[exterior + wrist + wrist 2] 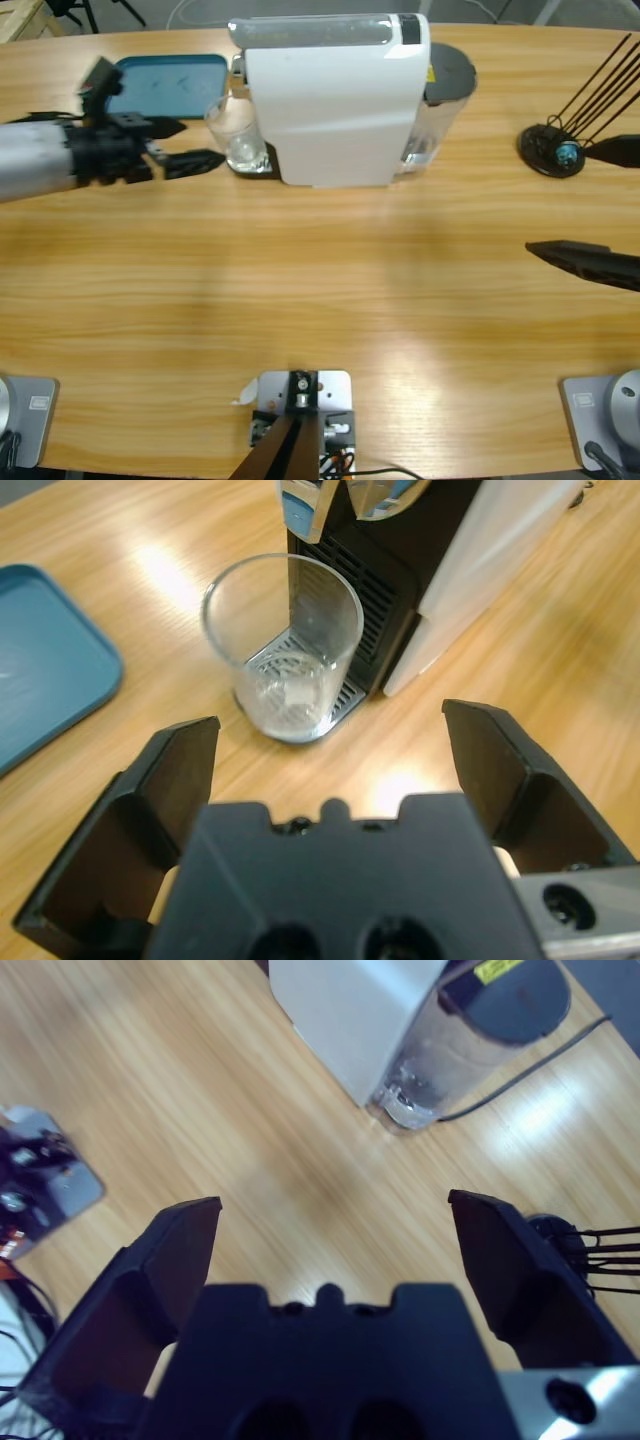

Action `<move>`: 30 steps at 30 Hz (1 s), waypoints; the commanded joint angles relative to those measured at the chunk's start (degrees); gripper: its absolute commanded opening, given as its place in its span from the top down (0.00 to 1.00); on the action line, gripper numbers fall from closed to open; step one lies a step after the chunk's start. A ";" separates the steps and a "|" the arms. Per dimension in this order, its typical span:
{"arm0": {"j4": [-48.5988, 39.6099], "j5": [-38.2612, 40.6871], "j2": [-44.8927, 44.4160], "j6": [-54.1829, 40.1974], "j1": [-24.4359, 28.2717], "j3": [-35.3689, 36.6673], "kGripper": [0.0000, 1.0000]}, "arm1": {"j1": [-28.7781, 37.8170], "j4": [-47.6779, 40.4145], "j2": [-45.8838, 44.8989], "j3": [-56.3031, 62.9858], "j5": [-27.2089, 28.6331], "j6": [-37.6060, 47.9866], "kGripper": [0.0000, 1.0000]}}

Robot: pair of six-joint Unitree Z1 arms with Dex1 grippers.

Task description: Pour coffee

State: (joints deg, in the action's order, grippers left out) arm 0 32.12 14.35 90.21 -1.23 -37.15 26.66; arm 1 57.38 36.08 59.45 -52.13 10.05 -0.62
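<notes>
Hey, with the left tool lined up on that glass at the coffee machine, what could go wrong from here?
1. The clear glass tumbler sits on the machine's drip grille, so a nudge from the open left tool might tip it.
2. The tumbler stands close against the white coffee machine, so a finger could catch its front.

Bright, even overhead light fills all three views. The long pale wooden bench (320, 300) shows soft white glare patches near its middle in the high view and beside the small clear glass tumbler (283, 645) in the left wrist view. Shadows are faint. Close up, the left end effector (330, 770) and right end effector (335, 1250) look slightly soft.
</notes>
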 commanded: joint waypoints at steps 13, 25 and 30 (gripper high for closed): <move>-64.79 -16.89 -18.89 6.42 1.73 23.77 0.05 | -20.74 33.16 36.10 -50.93 -0.09 -8.08 1.00; -67.52 -22.99 -23.31 7.24 2.08 23.38 0.05 | -22.82 43.79 53.89 -76.96 -6.20 -9.66 1.00; -63.32 -22.94 -21.35 9.07 2.04 19.90 0.05 | -22.03 44.74 57.48 -81.51 -6.33 -9.70 1.00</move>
State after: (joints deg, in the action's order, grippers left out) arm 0 -34.90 -7.95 67.97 5.55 -35.49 51.58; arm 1 35.22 79.28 109.83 -129.39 4.86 -9.58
